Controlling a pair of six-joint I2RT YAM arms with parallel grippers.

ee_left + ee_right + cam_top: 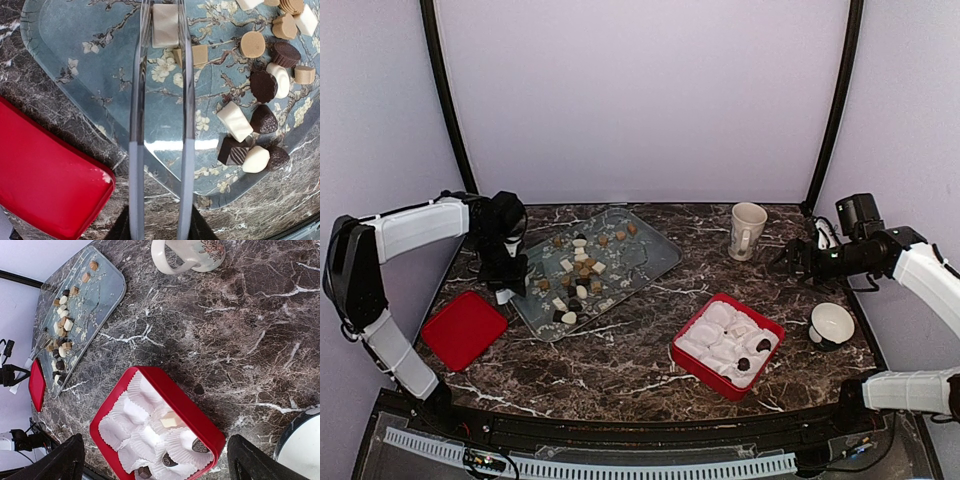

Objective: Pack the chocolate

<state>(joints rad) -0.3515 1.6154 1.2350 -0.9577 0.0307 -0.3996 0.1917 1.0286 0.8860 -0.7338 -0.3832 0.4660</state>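
Well, the left end effector (pixel 163 7) hung over the left corner of the blossom-patterned tray (pixel 75 55). Its two clear fingers (pixel 137 100) stood a little apart, with a cream-white chocolate (pixel 165 27) between them near the tips; whether they pinched it could not be told. Most of the chocolates (pixel 578 265) lay loose on that tray in dark, tan and cream pieces. A red lid (pixel 45 180) lay flat on the marble surface (pixel 620 360) just beside the tray. The right end effector (pixel 795 262) hovered with its fingers spread wide and nothing between them, between the white mug (pixel 748 230) and the white bowl (pixel 832 322). Near it sat the red box (pixel 200 415), whose white paper cups (pixel 120 432) held a few more pieces.
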